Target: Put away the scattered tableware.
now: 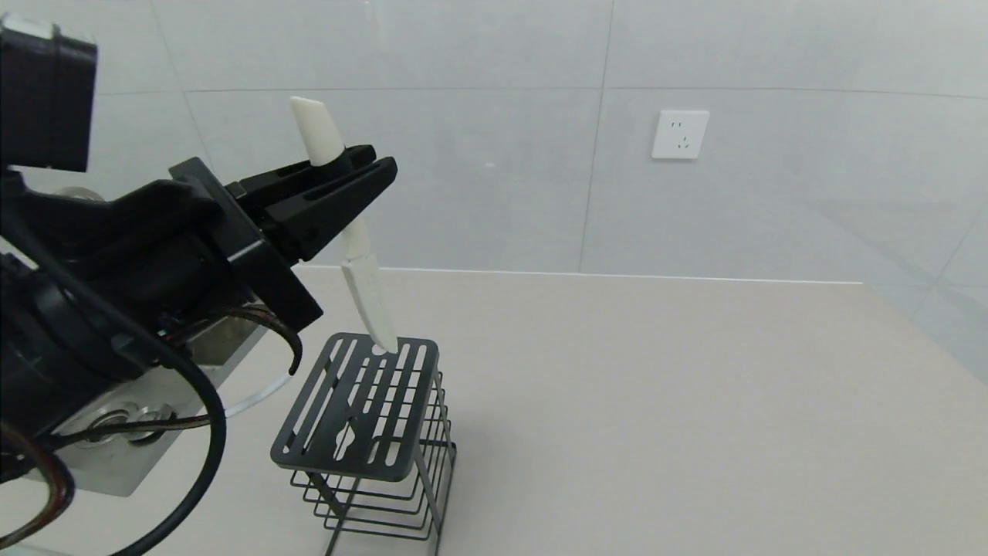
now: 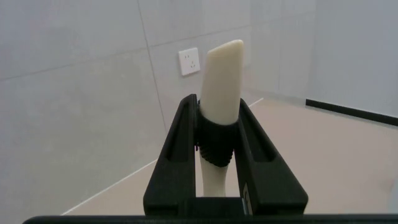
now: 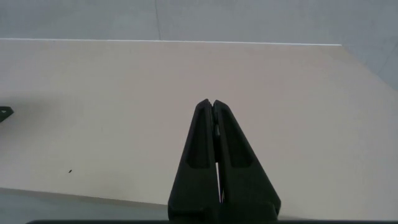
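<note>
Knife [image 1: 357, 243] status for you: it is all white, handle and blade alike, and your left tool [image 1: 378, 161] is clamped on the handle, a little below the butt end. From the left wrist view you see the handle [image 2: 222, 78] standing up between the two black fingers [image 2: 186, 124] of that tool [image 2: 217, 102], pinched by the ribbed pads with the butt rising clear above them. In the head view the knife hangs nearly upright, tilted slightly, with the butt leaning to the left and the blade pointing down. The blade tip is seen in front of the far end of the slotted top plate of the black rack [image 1: 363, 405], not yet in a slot; you cannot tell whether it rests at the mouth of one or is still just above it. The rack is a wire frame that stands on the pale surface [image 1: 656, 401], just beside a metal sink [image 1: 108, 463] on the robot's left, which the left arm partly covers.

Your right tool [image 3: 213, 109] has its fingers pressed together with nothing between them, and it sits above a bare stretch of the surface [image 3: 93, 93].

A white wall socket [image 1: 680, 134] sits on the wall behind, well apart from the rack, and you see it too in the left wrist view [image 2: 189, 61], beside the knife handle
</note>
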Robot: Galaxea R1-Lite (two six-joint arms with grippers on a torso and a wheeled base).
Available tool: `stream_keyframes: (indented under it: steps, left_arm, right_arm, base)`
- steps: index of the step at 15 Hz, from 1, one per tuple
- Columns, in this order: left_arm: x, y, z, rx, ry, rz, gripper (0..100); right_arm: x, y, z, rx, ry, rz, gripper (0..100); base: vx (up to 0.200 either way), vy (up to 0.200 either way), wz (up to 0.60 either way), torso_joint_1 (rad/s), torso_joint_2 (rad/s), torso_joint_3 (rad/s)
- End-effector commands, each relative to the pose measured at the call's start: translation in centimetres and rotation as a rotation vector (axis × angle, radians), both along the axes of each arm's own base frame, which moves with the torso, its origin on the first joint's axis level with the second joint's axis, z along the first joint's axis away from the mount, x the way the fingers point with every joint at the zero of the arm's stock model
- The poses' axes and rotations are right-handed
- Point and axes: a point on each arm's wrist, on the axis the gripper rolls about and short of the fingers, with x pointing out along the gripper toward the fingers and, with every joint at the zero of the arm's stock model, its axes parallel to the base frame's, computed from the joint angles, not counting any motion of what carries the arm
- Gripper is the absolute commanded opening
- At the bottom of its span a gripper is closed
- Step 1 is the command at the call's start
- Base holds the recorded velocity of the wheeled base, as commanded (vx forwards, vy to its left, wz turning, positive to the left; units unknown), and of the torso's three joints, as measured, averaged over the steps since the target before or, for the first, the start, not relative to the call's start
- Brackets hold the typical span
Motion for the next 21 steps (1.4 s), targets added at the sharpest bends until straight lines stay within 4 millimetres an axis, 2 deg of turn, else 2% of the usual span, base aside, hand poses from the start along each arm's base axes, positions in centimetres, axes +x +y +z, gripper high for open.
stream_keyframes:
  steps: [1,6,9,15,21]
  left_arm:
    - [0.3,-1.1,-0.1,0.0,0.011,-0.011,0]
    - [1.8,-2.4,-1.5,0.003,0.032,0.036,0]
    - [1.6,-2.5,-3.8,0.04,0.094,0.063,0]
    - [2.1,-2.6,-2.8,0.002,0.057,0.093,0]
    - [1.7,-2.3,-3.3,0.013,0.074,0.108,0]
  right_arm:
    - [0.0,0.0,0.0,0.003,0.001,0.001,0]
    - [0.0,0.0,0.0,0.009,0.002,0.001,0]
    - [0.0,0.0,0.0,0.009,0.003,0.001,0]
    - [0.0,0.0,0.0,0.009,0.003,-0.001,0]
    - [0.0,0.0,0.0,0.009,0.003,-0.001,0]
  base:
    - [0.0,0.0,0.0,0.0,0.0,0.0]
    - [0.0,0.0,0.0,0.0,0.0,0.0]
    - [0.0,0.0,0.0,0.0,0.0,0.0]
    - [0.0,0.0,0.0,0.0,0.0,0.0]
    - [0.0,0.0,0.0,0.0,0.0,0.0]
